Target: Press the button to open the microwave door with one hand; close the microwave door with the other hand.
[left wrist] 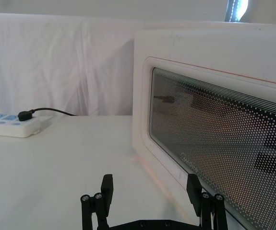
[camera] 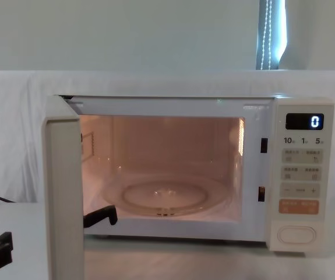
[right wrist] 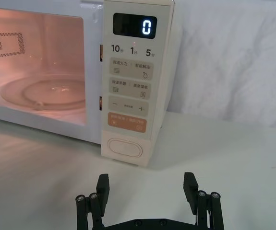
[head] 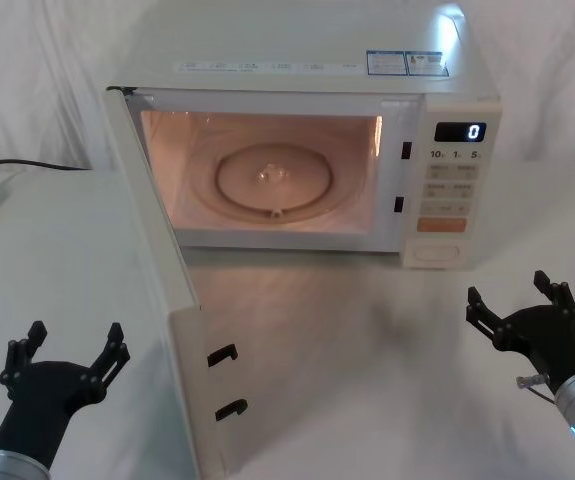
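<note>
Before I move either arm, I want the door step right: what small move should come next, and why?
Probably swing the left gripper in against the outer face of the microwave door and begin pushing it shut. The door stands wide open with the cavity lit, so the button press looks done. The left gripper is open, beside the door glass; the right gripper waits open in front of the control panel.

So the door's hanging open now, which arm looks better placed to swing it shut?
The left. Its gripper, fingers open, sits just outside the open microwave door, facing its window. The right gripper, also open, is over by the button, across from the door.
</note>
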Robot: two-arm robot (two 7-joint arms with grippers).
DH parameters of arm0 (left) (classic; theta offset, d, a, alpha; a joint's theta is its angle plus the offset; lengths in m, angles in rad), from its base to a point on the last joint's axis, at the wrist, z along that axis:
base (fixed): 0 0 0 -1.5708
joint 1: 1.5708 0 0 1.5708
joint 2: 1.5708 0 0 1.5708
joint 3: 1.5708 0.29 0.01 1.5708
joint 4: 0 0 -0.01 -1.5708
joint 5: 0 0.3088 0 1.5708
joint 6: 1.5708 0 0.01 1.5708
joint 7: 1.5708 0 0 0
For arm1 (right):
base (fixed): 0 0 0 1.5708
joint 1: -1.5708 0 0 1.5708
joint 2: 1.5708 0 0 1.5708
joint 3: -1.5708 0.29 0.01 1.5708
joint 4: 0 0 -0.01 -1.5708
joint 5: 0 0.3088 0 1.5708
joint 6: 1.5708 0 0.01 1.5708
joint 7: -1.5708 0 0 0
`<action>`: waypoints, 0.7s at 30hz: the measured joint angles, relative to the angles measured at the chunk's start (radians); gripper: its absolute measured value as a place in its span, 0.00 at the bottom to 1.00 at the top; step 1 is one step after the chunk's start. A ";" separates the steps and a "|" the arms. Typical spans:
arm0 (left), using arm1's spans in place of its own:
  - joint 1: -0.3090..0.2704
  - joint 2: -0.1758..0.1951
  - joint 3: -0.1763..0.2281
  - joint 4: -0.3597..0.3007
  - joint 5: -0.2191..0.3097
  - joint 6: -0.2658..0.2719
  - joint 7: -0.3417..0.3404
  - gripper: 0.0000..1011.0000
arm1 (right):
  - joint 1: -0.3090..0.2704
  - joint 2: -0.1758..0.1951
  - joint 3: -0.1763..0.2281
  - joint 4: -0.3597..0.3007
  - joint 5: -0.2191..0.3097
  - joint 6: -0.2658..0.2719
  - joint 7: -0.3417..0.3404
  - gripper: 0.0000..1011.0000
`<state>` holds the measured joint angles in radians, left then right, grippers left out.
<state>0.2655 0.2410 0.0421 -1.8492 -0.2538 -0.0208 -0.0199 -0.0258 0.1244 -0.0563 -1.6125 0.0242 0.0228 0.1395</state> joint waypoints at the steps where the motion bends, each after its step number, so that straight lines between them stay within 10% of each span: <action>1: 0.000 0.000 0.000 0.000 0.000 0.000 0.000 0.99 | 0.000 0.000 0.000 0.000 0.000 0.000 0.000 0.99; 11: 0.000 0.000 0.000 0.000 0.000 0.000 0.000 0.99 | 0.000 0.000 0.000 0.000 0.000 0.000 0.000 0.99; 21: 0.000 0.000 0.000 0.000 0.000 0.000 0.000 0.76 | 0.000 0.000 0.000 0.000 0.000 0.000 0.000 0.99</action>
<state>0.2655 0.2410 0.0421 -1.8492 -0.2538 -0.0208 -0.0199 -0.0258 0.1244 -0.0563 -1.6124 0.0242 0.0228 0.1394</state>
